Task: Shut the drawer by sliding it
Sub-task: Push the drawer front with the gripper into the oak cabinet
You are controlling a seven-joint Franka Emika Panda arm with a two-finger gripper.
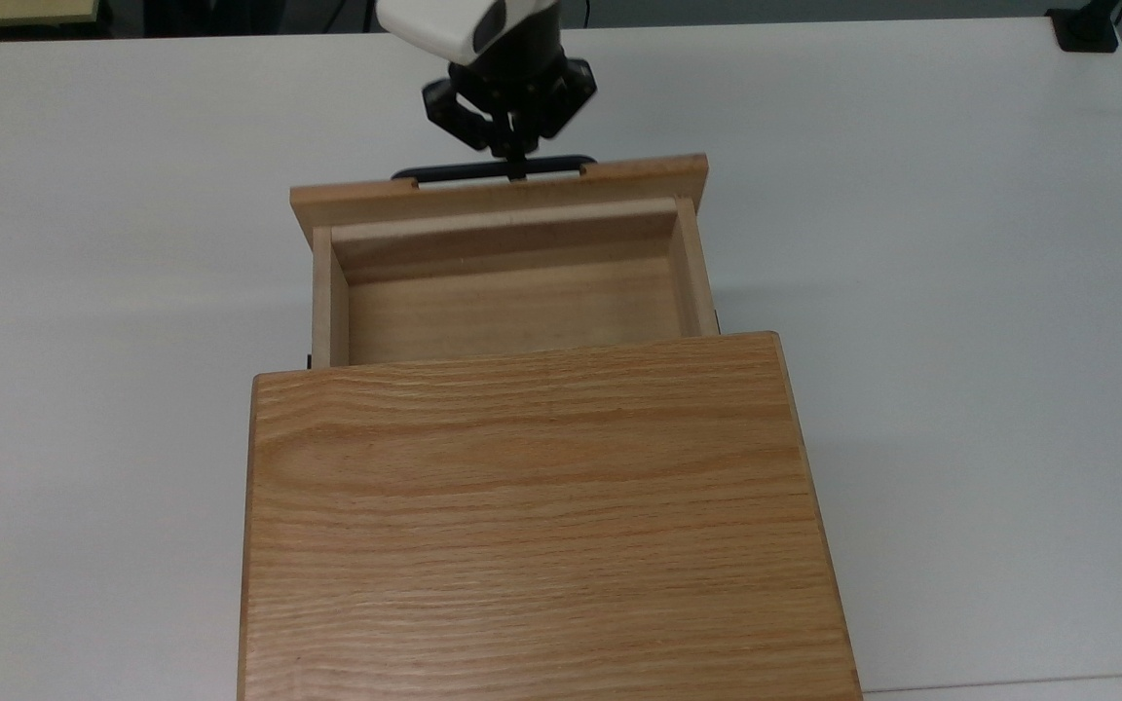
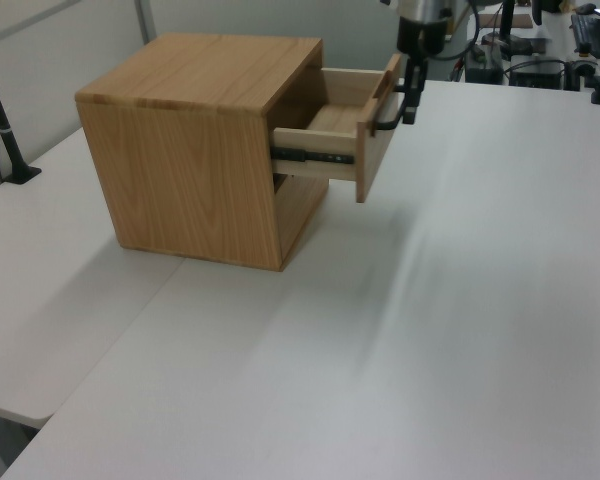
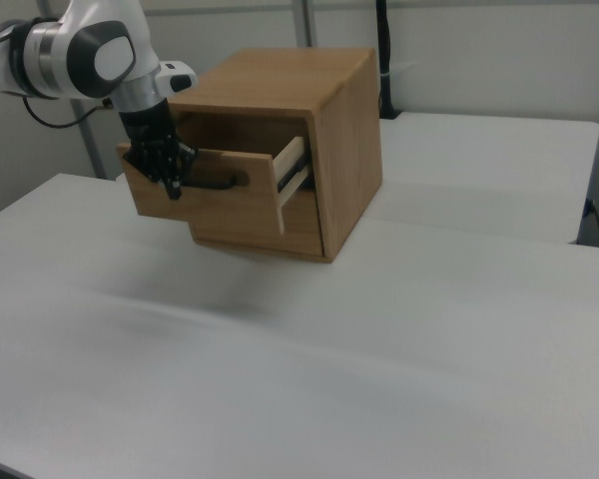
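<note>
The light-oak drawer (image 1: 507, 302) stands pulled out of the oak cabinet (image 1: 542, 526) toward the top view's upper edge, and its inside is bare. Its black bar handle (image 1: 444, 173) runs along the outer face of the front panel. My gripper (image 1: 514, 167) hangs from the white arm, shut, with its fingertips against the middle of the handle. In the left view the gripper (image 2: 410, 108) points down just outside the front panel of the drawer (image 2: 325, 150). In the right view the gripper (image 3: 173, 186) sits at the left end of the handle (image 3: 220, 184).
The cabinet rests on a white table (image 1: 960, 292) with open surface on both sides and in front of the drawer. A black post (image 2: 5, 140) stands at the left view's left edge, behind the cabinet (image 2: 200, 150).
</note>
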